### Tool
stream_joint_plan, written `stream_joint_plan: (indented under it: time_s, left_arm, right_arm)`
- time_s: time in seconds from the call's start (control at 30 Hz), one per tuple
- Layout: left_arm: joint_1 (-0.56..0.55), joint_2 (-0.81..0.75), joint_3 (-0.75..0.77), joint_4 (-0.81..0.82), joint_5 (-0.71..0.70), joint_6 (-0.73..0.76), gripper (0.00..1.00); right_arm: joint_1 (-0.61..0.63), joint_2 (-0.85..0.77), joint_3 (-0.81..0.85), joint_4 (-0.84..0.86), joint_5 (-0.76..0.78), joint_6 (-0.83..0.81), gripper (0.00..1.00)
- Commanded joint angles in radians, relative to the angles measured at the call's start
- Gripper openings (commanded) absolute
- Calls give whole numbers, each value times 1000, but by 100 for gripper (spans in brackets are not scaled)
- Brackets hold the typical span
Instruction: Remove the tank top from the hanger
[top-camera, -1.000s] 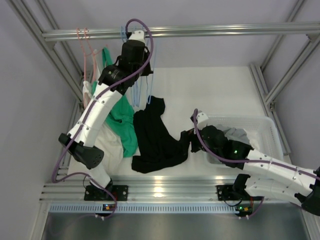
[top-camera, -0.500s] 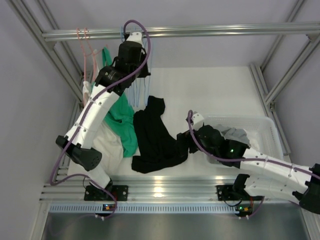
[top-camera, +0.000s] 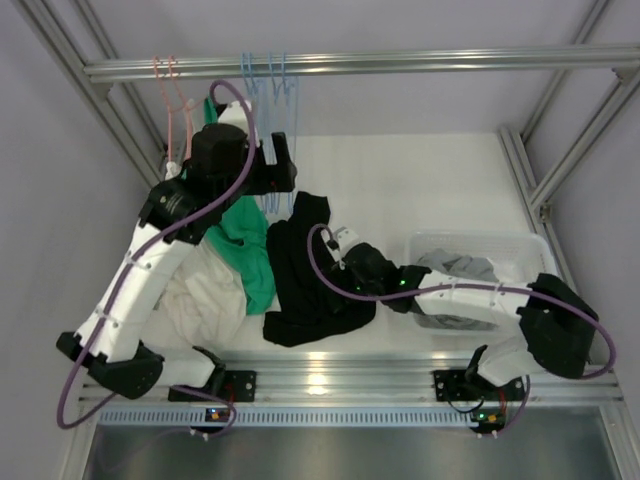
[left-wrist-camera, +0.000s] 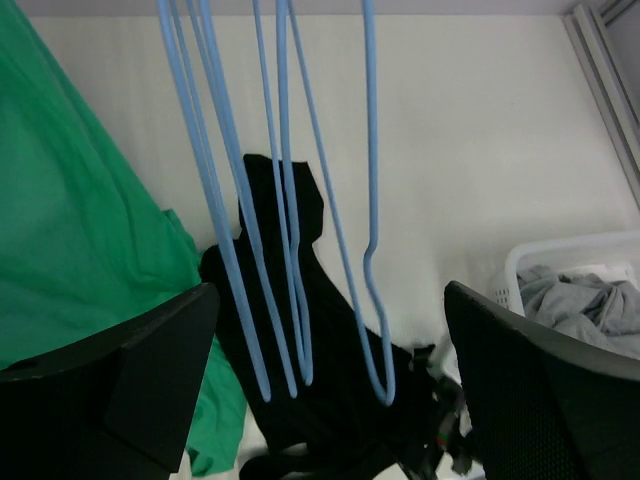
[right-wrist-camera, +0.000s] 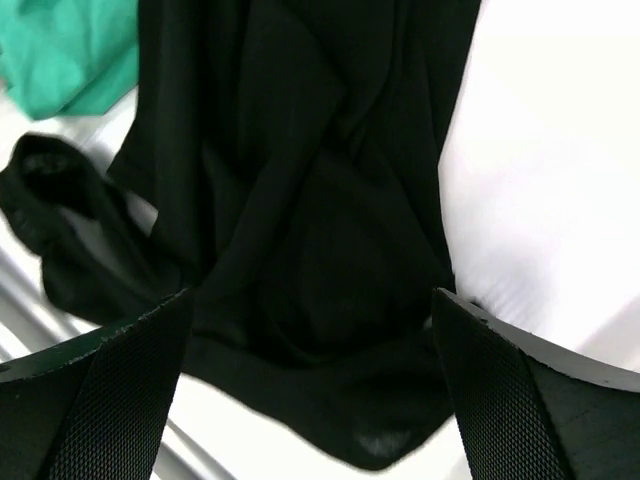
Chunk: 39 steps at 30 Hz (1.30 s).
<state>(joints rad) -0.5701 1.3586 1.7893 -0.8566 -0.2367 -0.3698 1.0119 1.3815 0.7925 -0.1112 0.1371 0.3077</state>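
Note:
The black tank top (top-camera: 310, 275) lies crumpled on the white table, free of any hanger. Several bare blue hangers (top-camera: 270, 85) hang from the top rail. In the left wrist view the same blue hangers (left-wrist-camera: 290, 250) dangle between the wide-apart fingers of my left gripper (left-wrist-camera: 330, 380), touching neither, with the tank top (left-wrist-camera: 280, 300) below them. My left gripper (top-camera: 278, 172) is open just in front of the hangers. My right gripper (top-camera: 342, 262) hovers open over the tank top (right-wrist-camera: 300, 200), and its fingers (right-wrist-camera: 95, 400) hold nothing.
A green garment (top-camera: 245, 240) hangs from pink hangers (top-camera: 175, 95) at the left, over a white garment (top-camera: 200, 300). A white basket (top-camera: 530, 250) with grey clothes (top-camera: 460, 270) stands at the right. The metal rail (top-camera: 400, 63) crosses the back.
My left gripper has opened and drawn back from the blue hangers toward the near left. My right arm has swung left from the basket to over the black tank top, opening fully.

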Motion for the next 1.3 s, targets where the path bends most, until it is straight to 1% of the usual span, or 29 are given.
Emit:
stream_joint_plan:
  time_s: [0.0,0.03,0.07,0.13,0.17,0.23,0.27,0.33,0.37,0.4,0.47,0.53,0.57,0.63,0.7,0.73,0.77,0.8,0.83,0.87,0.9,0.93,1.0,1.03,1.1,1.13,1.2,1.23,1.27]
  left_arm:
    - [-1,-137,-86,33,28,-26,99]
    - [-1,-168,-138,36,30,-27,99]
    - [-1,-231,-165,36,28,-27,99]
    - [-1,-297,-243,37,20,-27,99]
    - [-1,-365,-267,37,22,-26,99]
    - [-1,-436,-316,47,33,-24,99]
    - [-1,-508,-365,57,49,-23,99]
    - [-1,-581,-419,100,106,-11,99]
    - [-1,-651,-467,112,115,-9,99]
    - [-1,-682,-488,120,122,0,99]
    - [-1,-766,-528,128,99,9,99]
    - [-2,-808,-577,128,65,37,99]
    - [-1,-835,-590,125,53,43,99]
    - [-1,-854,-619,125,45,48,99]
    - [-1,-872,-637,126,40,49,99]
    - [-1,-881,-652,126,37,51,99]
    - [-1,-883,-662,125,27,54,99]
    - [-1,-886,-671,125,17,57,99]
    - [-1,-892,-688,126,8,57,99]
    - [-1,-897,-697,126,-1,60,99]
    - [-2,-901,-705,128,-18,63,99]
    - [-2,-911,-715,128,-33,65,99]
    - [-1,-923,-746,131,-99,63,99]
    - [-1,-938,-760,139,-122,63,99]
    - [-1,-955,-809,152,-165,60,99]
    - [-1,-975,-830,174,-176,58,99]
    - [-1,-992,-899,198,-184,49,99]
    - [-1,-1004,-924,212,-182,48,99]
    - [-1,-1006,-959,235,-174,43,99]
  right_arm:
    - [8,112,137,100,50,-39,99]
    - [8,166,157,102,64,-39,99]
    - [10,191,174,102,73,-39,99]
    - [10,247,214,100,96,-32,99]
    - [11,264,223,102,105,-22,99]
    - [20,310,238,145,111,-16,99]
    - [25,329,244,151,110,-13,99]
    - [42,387,273,154,110,-16,99]
    - [48,407,286,154,125,-18,99]
    - [59,424,307,154,127,-18,100]
    - [65,470,324,154,133,-19,99]
    - [65,497,332,151,165,-16,99]
    - [65,504,330,134,209,-1,100]
    - [65,511,317,122,240,14,99]
    - [67,518,300,84,295,51,95]
    - [67,522,291,78,308,62,91]
    - [67,519,278,76,314,74,84]
    - [67,519,251,77,318,83,67]
    - [68,507,237,76,321,93,56]
    - [68,496,219,77,326,108,48]
    - [74,484,186,79,329,113,35]
    - [77,452,172,81,335,114,29]
    - [91,401,117,79,357,114,3]
    - [96,334,99,79,364,117,0]
    - [100,246,35,77,371,128,0]
    - [100,141,18,77,371,130,0]
    - [99,26,-24,64,371,125,0]
    - [99,-92,-29,55,371,123,0]
    - [99,-151,-29,39,366,107,0]
